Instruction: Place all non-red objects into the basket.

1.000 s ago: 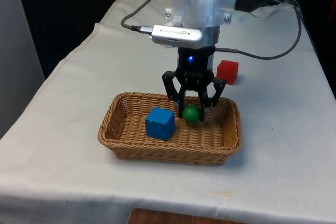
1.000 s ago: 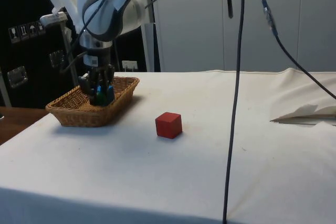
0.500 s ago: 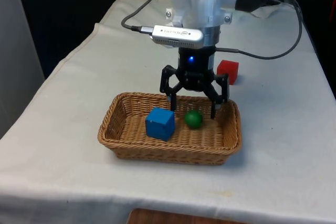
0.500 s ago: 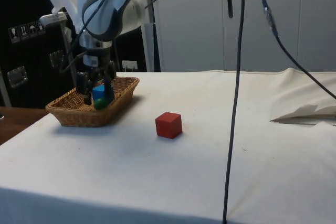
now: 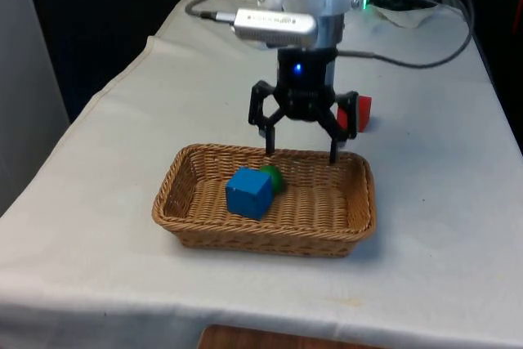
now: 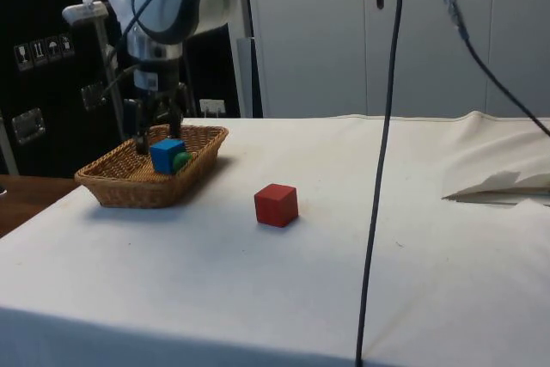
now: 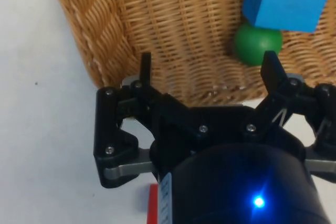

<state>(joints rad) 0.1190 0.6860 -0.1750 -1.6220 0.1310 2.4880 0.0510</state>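
White-clothed tabletop (image 5: pixel 122 226) in the foreground, carrying an oblong woven wicker basket (image 5: pixel 176 198). Inside, a blue cube (image 5: pixel 248 192) touching a small green ball (image 5: pixel 274 178) just behind. Above the far rim, black two-finger claw (image 5: pixel 301 151), spread wide, gripping nothing. Beyond, a red cube (image 5: pixel 360 111), partly hidden. Black curtains behind.

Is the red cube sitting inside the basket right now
No, the red cube sits on the white cloth well apart from the basket, which holds the blue cube and the green ball.
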